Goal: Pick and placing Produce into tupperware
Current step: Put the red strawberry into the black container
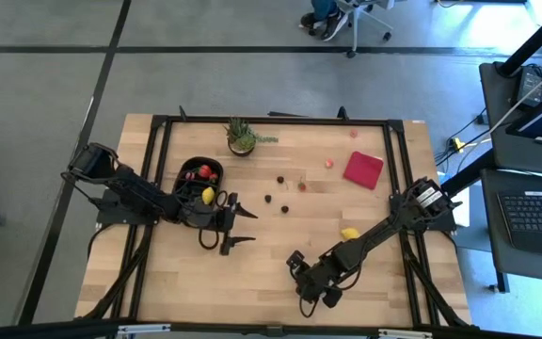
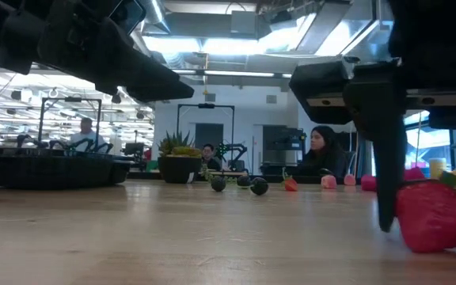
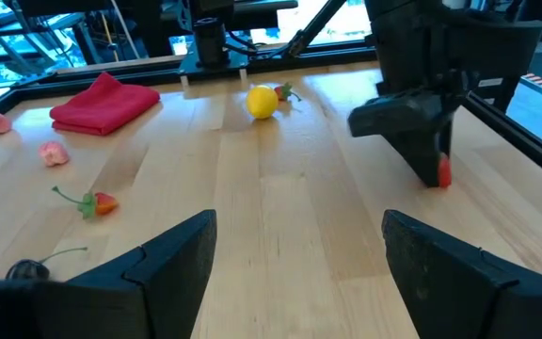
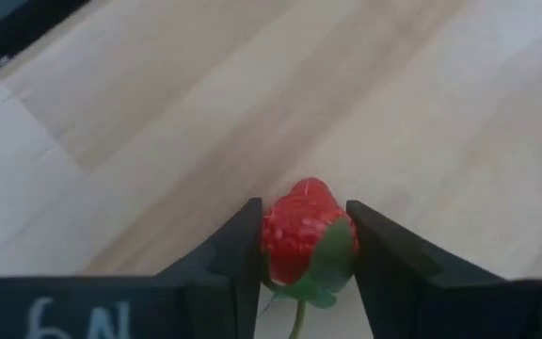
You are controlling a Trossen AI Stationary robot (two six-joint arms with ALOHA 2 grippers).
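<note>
right gripper (image 4: 304, 250) pinching strawberry (image 4: 304, 231), tip forward

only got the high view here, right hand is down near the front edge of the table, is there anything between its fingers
Observer: Yes. The right wrist view shows a red strawberry between the right hand's fingers, both touching its sides.
Operator: is it lifted
Observer: Not that I can see. In the low view the strawberry sits down at the wooden table.
Operator: left hand doing anything
Observer: The left hand is open and empty, beside the black tupperware, facing the right arm.
</note>
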